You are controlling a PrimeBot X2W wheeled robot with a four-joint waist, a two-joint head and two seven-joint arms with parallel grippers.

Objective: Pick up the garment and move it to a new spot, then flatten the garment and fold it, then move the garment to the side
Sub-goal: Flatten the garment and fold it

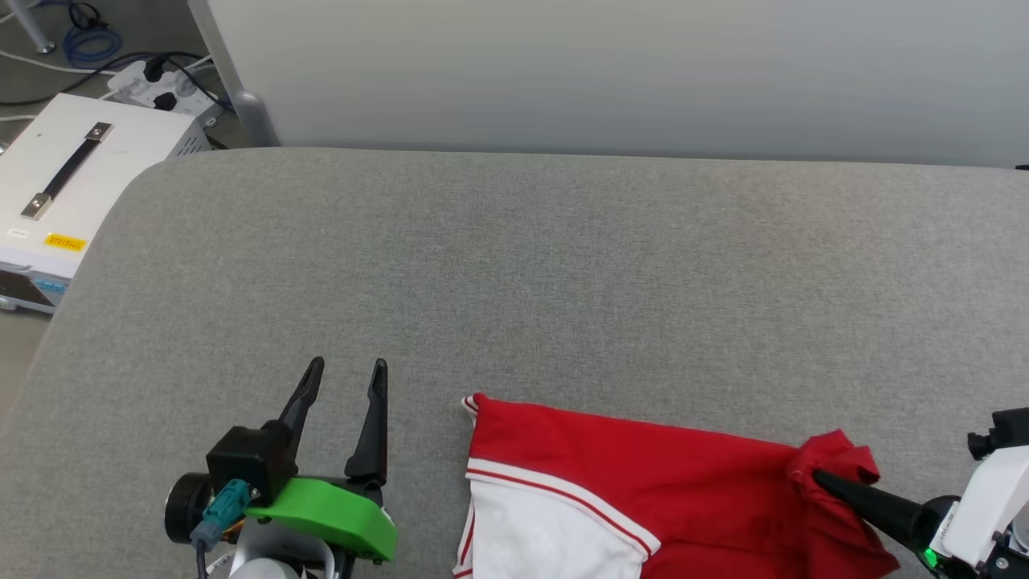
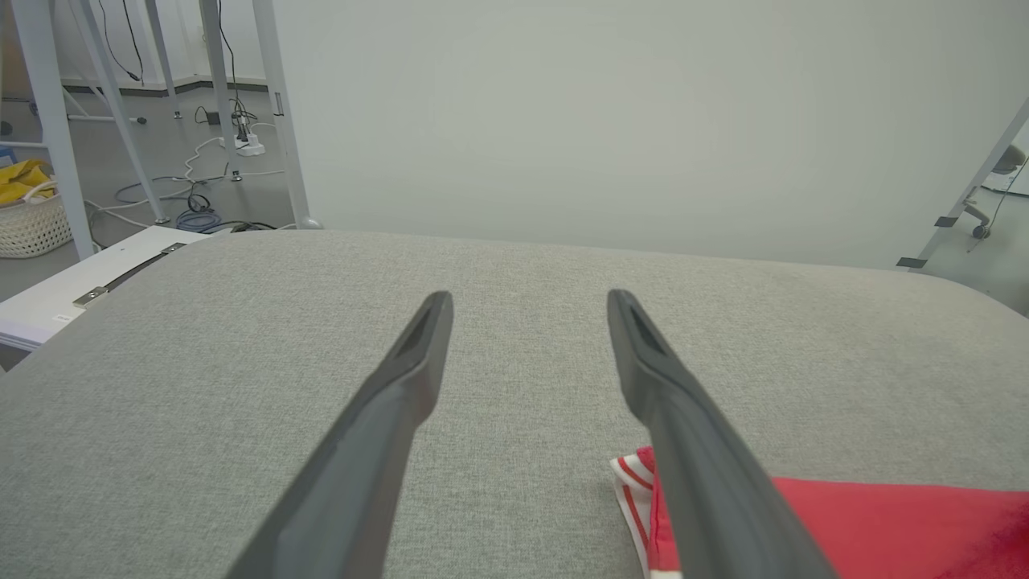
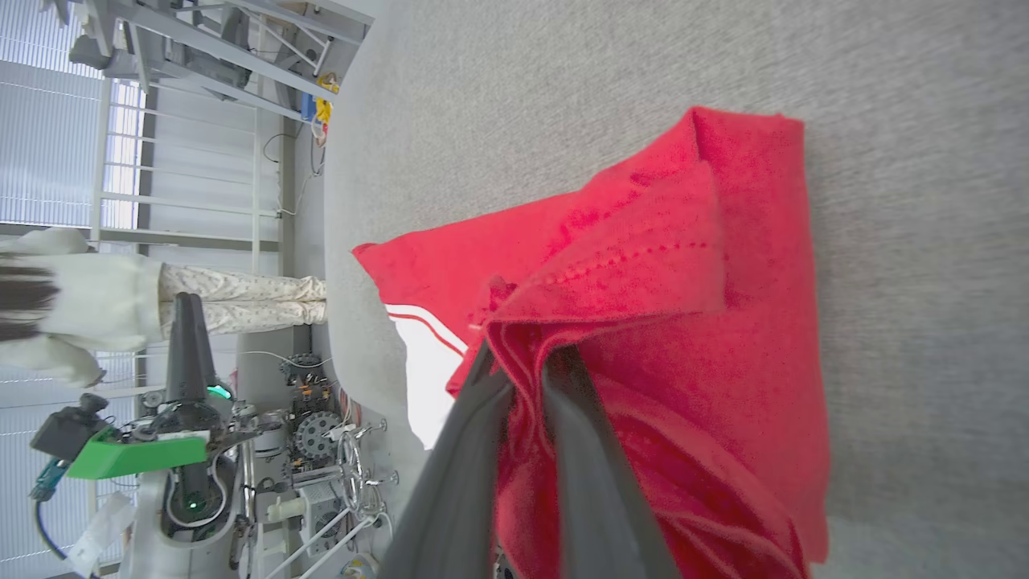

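Red garment [image 1: 611, 482] is being gripped at a bunched corner by the right gripper [image 1: 816, 476], its jaws pinched on the cloth, at the near right of the grey surface [image 1: 514, 265]. Beside it, the left gripper [image 1: 348, 363] is being held fully spread and empty. Flattening, folding and setting aside are being judged outstanding.

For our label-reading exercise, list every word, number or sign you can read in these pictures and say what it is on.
No text here is legible.
Yellow sticker on the white case: dark print, too blurred to read.
Small white label beside it: too small to read.
Red garment: no lettering on the parts that show.
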